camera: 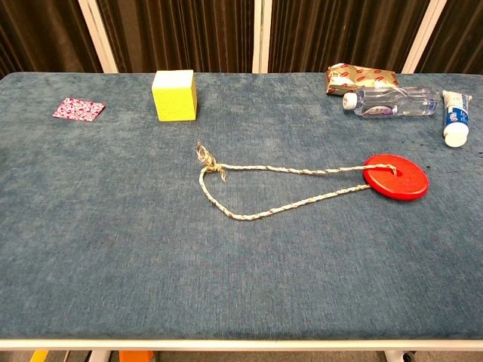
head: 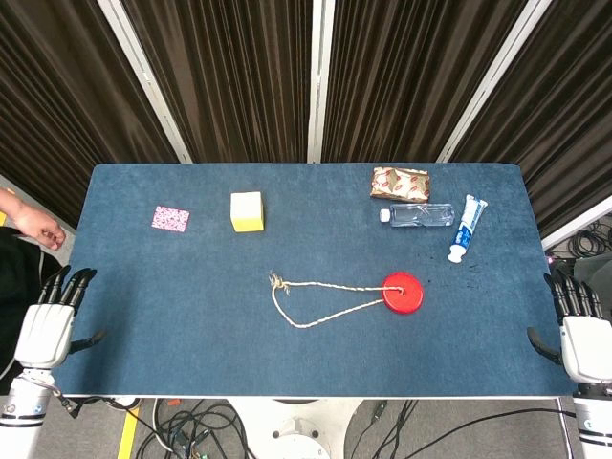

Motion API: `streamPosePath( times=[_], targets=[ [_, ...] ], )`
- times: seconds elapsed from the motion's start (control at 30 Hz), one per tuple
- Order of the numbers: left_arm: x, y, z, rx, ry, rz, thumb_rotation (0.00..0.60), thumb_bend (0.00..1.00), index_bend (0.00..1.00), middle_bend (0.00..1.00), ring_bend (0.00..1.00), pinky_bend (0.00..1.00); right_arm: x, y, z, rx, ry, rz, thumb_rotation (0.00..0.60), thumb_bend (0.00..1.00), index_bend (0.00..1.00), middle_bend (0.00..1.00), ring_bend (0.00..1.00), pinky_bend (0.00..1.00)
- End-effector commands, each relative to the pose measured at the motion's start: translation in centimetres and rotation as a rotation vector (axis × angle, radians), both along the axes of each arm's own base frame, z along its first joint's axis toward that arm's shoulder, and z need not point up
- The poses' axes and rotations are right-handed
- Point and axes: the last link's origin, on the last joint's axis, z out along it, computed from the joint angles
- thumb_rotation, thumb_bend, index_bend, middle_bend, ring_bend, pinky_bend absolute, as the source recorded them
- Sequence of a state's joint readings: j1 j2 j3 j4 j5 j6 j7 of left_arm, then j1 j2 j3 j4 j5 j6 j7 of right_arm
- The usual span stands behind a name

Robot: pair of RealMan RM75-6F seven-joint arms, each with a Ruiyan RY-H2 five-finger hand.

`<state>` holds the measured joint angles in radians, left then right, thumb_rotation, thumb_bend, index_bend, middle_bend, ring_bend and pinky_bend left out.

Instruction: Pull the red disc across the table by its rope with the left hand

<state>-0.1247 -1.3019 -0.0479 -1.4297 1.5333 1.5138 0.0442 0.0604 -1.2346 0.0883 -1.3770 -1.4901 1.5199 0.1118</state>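
Observation:
A flat red disc [head: 403, 292] [camera: 395, 177] lies right of the table's centre. Its pale rope [head: 316, 301] [camera: 260, 192] runs leftward in a long loop, ending in a frayed knot [head: 278, 282] [camera: 204, 157] near mid-table. My left hand [head: 53, 320] hangs off the table's left edge, fingers straight and apart, holding nothing, far from the rope. My right hand [head: 581, 330] sits off the right edge, likewise open and empty. Neither hand appears in the chest view.
A yellow block [head: 247, 210] [camera: 175, 95] and a pink patterned card [head: 170, 219] [camera: 78, 109] lie at the back left. A patterned packet [head: 400, 182], a clear bottle [head: 418, 215] and a white tube [head: 468, 228] lie at the back right. A person's hand [head: 36, 228] shows at far left.

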Motion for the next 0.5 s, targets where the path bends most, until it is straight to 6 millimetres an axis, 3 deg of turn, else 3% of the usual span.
streamPosePath(
  times=[0.03, 0.3, 0.5],
  targets=[
    [-0.1, 0.0, 0.1, 0.006, 0.003, 0.006, 0.6, 0.02, 0.11, 0.12, 0.01, 0.13, 0.0, 0.0, 0.0, 0.001, 0.001, 0.001, 0.6, 0.18, 0.0, 0.0, 0.0, 0.0],
    [-0.2, 0.2, 0.3, 0.002, 0.005, 0.013, 0.6, 0.02, 0.11, 0.12, 0.01, 0.13, 0.1, 0.0, 0.1, 0.0, 0.0, 0.004, 0.6, 0.18, 0.0, 0.0, 0.0, 0.0],
    [1.8, 2.2, -0.4, -0.049, -0.02, -0.062, 0.6, 0.02, 0.11, 0.12, 0.01, 0.13, 0.2, 0.0, 0.3, -0.007, -0.001, 0.005, 0.6, 0.18, 0.0, 0.0, 0.0, 0.0]
  ],
)
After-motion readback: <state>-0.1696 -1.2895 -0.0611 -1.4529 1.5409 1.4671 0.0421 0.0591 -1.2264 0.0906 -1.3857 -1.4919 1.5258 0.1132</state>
